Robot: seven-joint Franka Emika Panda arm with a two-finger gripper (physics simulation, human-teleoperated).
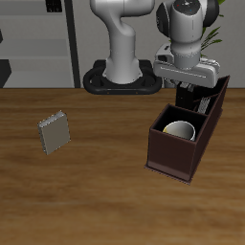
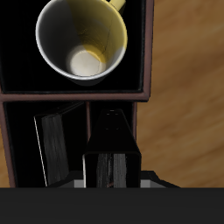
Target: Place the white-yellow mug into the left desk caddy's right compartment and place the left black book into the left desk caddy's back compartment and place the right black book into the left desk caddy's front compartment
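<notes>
Two black books (image 2: pixel 63 144) are sitting in the left desk caddy (image 1: pixel 170 158); the white-yellow mug (image 2: pixel 81 38) is occupying its right compartment (image 2: pixel 140 52); the gripper (image 2: pixel 112 166) is clamping one book.

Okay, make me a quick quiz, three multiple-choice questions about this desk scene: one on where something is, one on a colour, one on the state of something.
1. Where is the white-yellow mug?
A. in the desk caddy's large square section
B. on the bare table
C. in the claw

2. What colour is the desk caddy?
A. white
B. dark brown
C. green

3. How does the grey notebook sit?
A. standing in the caddy
B. under the mug
C. standing on the table, apart from the caddy

Answers: A, the mug sits inside the caddy walls; B, its walls are dark brown; C, it stands alone on the wood.
</notes>
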